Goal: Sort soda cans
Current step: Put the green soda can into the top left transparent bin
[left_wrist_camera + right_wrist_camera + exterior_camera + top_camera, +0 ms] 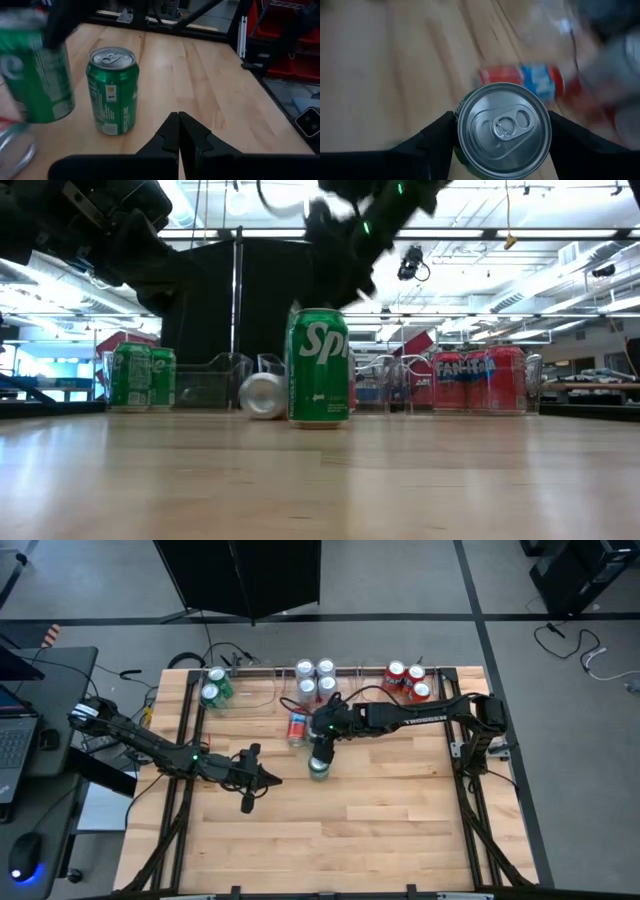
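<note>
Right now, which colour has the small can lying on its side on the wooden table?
Red, with a blue patch; right wrist view shows it best.

Twelve soda cans are showing on the counter [400, 830]; four green cans [211, 693] are counting out as two standing at the back left and two near the middle; four silver-white cans [304, 669] are standing together at the back centre; four red cans [396, 672] are showing, three grouped at the back right and one lying on its side.
</note>
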